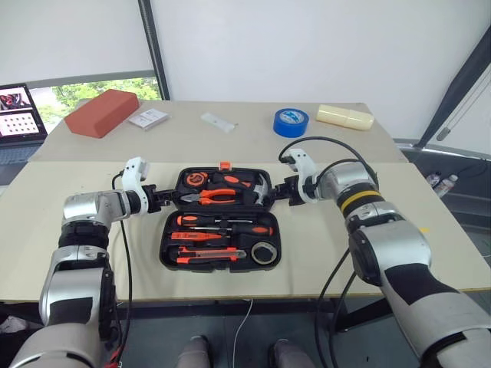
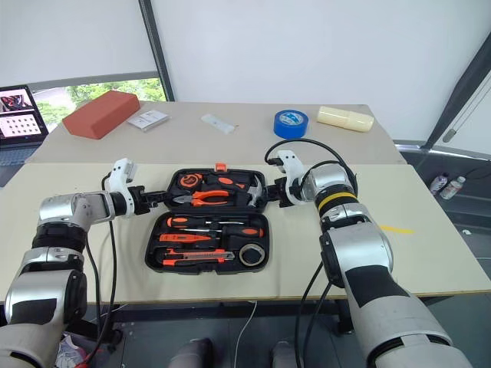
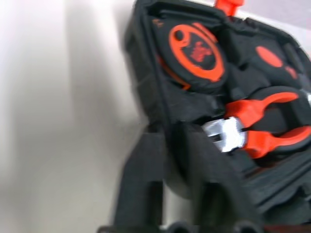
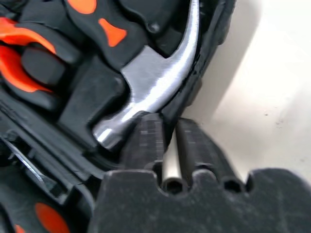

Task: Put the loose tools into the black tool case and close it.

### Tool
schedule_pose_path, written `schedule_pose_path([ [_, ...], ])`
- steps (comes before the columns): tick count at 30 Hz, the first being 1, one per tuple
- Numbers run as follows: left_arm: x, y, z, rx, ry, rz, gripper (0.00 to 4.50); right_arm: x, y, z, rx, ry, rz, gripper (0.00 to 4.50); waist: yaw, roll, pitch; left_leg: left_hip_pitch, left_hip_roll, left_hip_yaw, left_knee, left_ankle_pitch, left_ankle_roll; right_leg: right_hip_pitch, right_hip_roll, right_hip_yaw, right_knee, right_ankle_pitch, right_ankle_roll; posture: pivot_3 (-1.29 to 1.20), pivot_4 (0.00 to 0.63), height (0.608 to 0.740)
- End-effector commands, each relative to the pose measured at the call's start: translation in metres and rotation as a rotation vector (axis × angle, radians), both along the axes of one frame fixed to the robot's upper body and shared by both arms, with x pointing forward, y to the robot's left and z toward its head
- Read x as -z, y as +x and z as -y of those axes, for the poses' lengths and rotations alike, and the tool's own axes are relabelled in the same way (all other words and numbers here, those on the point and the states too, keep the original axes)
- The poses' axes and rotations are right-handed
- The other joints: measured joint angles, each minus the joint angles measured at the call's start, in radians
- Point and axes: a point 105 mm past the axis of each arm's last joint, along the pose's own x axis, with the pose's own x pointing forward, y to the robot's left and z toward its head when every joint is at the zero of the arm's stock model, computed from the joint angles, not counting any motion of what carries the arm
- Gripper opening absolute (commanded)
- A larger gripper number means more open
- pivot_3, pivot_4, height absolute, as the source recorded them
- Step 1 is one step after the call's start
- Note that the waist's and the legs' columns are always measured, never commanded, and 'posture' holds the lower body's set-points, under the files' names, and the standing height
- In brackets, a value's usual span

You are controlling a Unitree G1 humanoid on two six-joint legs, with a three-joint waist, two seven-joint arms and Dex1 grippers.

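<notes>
The black tool case (image 1: 170, 230) lies open on the near table, its orange latch (image 1: 225, 165) at the far edge. In the near half rest two orange-and-black screwdrivers (image 1: 219, 221), a small orange screwdriver (image 1: 196, 236), the utility knife (image 1: 211, 254) and the dark tape roll (image 1: 264, 253). The far half holds pliers (image 1: 215, 197) and a hammer (image 4: 155, 87). My left gripper (image 1: 165, 198) is shut on the far half's left rim (image 3: 146, 92), one finger inside and one outside. On the right rim by the hammer head, my right gripper (image 1: 278, 192) is shut.
On the far table lie a red brick-shaped block (image 1: 101, 112), a white card (image 1: 147, 118), a small white strip (image 1: 218, 121), a blue tape roll (image 1: 291, 121) and a cream roll (image 1: 345, 116). A screen (image 1: 19, 115) stands at the far left. A seam divides the two tables.
</notes>
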Motion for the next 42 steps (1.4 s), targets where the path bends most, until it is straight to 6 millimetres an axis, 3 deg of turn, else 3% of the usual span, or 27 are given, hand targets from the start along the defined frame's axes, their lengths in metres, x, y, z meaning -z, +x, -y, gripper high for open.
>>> schedule_pose_path([
  [1,-0.025,0.003,-0.009,-0.019,-0.073,0.219,0.01,-0.038,0.019,-0.003,-0.057,0.038,0.388,0.00,-0.003,0.000,0.000,0.000,0.000,-0.001,0.000,0.001,0.000,0.000,0.000,0.000,0.000,0.000,0.000,0.00,0.150,0.740],
  [4,-0.038,-0.008,-0.014,0.014,-0.059,0.415,0.01,-0.049,0.013,-0.002,-0.154,0.061,0.572,0.00,-0.007,0.000,0.001,-0.001,0.000,-0.001,0.000,0.001,0.000,0.000,0.000,0.000,-0.001,0.001,0.001,0.00,0.150,0.740],
  [10,-0.045,-0.041,-0.021,0.048,0.132,0.688,0.01,-0.042,-0.012,0.015,-0.298,-0.013,0.852,0.00,-0.001,0.000,0.001,-0.006,0.000,-0.001,-0.004,0.001,0.000,-0.004,0.000,0.000,-0.003,0.001,0.001,0.00,0.150,0.740],
  [13,-0.029,-0.068,-0.019,0.151,0.364,0.786,0.01,-0.032,-0.029,0.030,-0.338,-0.117,1.004,0.00,0.000,0.000,0.001,-0.006,0.000,0.000,-0.006,0.001,0.000,-0.004,0.000,0.000,-0.007,0.001,0.001,0.00,0.150,0.740],
  [17,0.000,-0.093,-0.026,0.178,0.534,0.787,0.01,-0.012,-0.054,0.039,-0.478,-0.338,1.191,0.00,0.001,0.000,0.001,-0.004,0.000,0.000,-0.006,0.001,0.000,-0.001,0.000,0.000,-0.008,0.001,0.001,0.00,0.150,0.740],
  [19,0.006,-0.104,-0.027,0.182,0.563,0.807,0.73,-0.002,-0.064,0.041,-0.533,-0.387,1.233,0.00,0.000,0.000,0.001,0.002,0.000,0.001,-0.006,0.000,-0.001,0.004,-0.001,0.000,-0.009,0.000,0.001,0.00,0.150,0.740],
  [24,0.015,-0.130,-0.033,0.201,0.587,0.851,2.37,0.021,-0.072,0.060,-0.584,-0.517,1.234,1.73,0.003,0.000,0.002,0.008,0.000,0.003,-0.005,0.000,-0.001,0.008,-0.002,0.002,-0.009,-0.001,-0.001,0.00,0.150,0.740],
  [27,0.021,-0.138,-0.044,0.197,0.605,0.808,3.43,0.020,-0.071,0.078,-0.545,-0.545,1.212,2.73,-0.001,0.000,0.002,0.008,0.000,0.004,-0.004,0.001,-0.001,0.008,-0.002,0.003,-0.009,-0.002,-0.005,0.00,0.150,0.740],
  [30,0.020,-0.135,-0.057,0.126,0.547,0.744,3.48,0.014,-0.076,0.097,-0.488,-0.492,1.169,2.58,-0.003,0.000,0.002,0.011,0.000,0.005,-0.004,0.001,0.000,0.008,-0.001,0.007,-0.007,-0.002,-0.005,0.00,0.150,0.740],
  [33,0.011,-0.116,-0.060,0.072,0.468,0.689,2.72,0.022,-0.097,0.109,-0.504,-0.290,0.963,1.71,0.007,-0.001,0.002,0.012,0.000,0.006,-0.004,0.002,0.001,0.011,-0.001,0.008,-0.007,0.000,0.000,0.00,0.150,0.740],
  [35,0.006,-0.102,-0.054,0.081,0.450,0.675,1.85,0.029,-0.115,0.107,-0.572,-0.218,0.852,0.89,0.015,-0.001,0.002,0.012,0.000,0.006,-0.004,0.002,0.001,0.013,-0.001,0.008,-0.008,-0.001,0.001,0.00,0.150,0.740],
  [38,-0.004,-0.075,-0.039,0.135,0.449,0.666,0.83,0.040,-0.147,0.094,-0.697,-0.144,0.717,0.02,0.017,-0.001,0.002,0.012,-0.001,0.006,-0.003,0.002,0.001,0.013,-0.001,0.008,-0.008,0.000,0.001,0.00,0.150,0.740],
  [40,-0.007,-0.061,-0.032,0.166,0.449,0.657,0.20,0.044,-0.161,0.083,-0.749,-0.112,0.665,0.00,0.020,-0.001,0.001,0.013,-0.001,0.005,-0.003,0.002,0.001,0.012,0.000,0.008,-0.007,-0.001,0.002,0.00,0.150,0.740],
  [42,-0.005,-0.049,-0.026,0.205,0.461,0.627,0.05,0.049,-0.171,0.072,-0.794,-0.101,0.601,0.00,0.013,-0.001,0.001,0.013,-0.001,0.005,-0.003,0.001,0.001,0.011,0.001,0.009,-0.006,-0.003,0.006,0.00,0.150,0.740],
])
